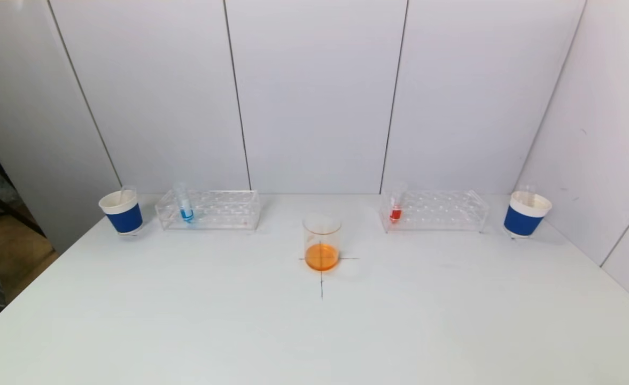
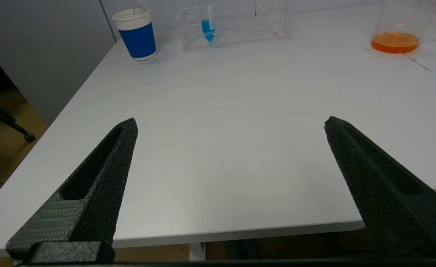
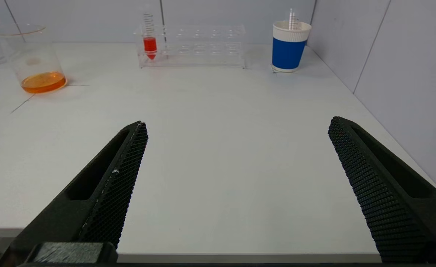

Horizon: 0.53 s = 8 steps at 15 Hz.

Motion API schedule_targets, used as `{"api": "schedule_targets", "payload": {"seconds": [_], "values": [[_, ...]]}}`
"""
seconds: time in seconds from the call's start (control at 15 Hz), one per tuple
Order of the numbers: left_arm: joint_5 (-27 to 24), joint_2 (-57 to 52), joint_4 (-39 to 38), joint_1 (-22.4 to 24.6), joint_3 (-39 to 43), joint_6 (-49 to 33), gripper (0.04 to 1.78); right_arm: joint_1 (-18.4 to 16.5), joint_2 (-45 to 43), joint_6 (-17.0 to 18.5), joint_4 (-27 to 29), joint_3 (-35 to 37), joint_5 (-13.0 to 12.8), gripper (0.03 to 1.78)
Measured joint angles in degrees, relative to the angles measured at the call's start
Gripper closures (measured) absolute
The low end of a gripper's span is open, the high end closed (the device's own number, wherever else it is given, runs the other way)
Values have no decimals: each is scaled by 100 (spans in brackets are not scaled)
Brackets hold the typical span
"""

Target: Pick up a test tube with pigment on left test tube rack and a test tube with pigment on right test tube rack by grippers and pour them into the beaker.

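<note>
A clear beaker (image 1: 321, 241) with orange liquid stands mid-table on a drawn cross. The clear left rack (image 1: 209, 209) holds a test tube of blue pigment (image 1: 184, 205) at its left end. In the right rack (image 1: 434, 210) a test tube of red pigment (image 1: 396, 207) stands at the left end. Neither arm shows in the head view. My left gripper (image 2: 230, 124) hangs open over the table's near edge, far from the blue tube (image 2: 207, 23). My right gripper (image 3: 237, 124) is likewise open and empty at the near edge, well short of the red tube (image 3: 149, 40).
A blue-and-white paper cup (image 1: 121, 212) stands left of the left rack, another (image 1: 526, 214) right of the right rack, each with a clear tube in it. White wall panels close the back and right side. The table's left edge drops to the floor.
</note>
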Motion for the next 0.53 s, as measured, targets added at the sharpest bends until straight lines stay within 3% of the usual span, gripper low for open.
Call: {"api": "schedule_targets", "payload": {"seconds": [0.53], "values": [[-1,0,0,-2,0,2,6,0,0,-12,9,0,-2,4]]}}
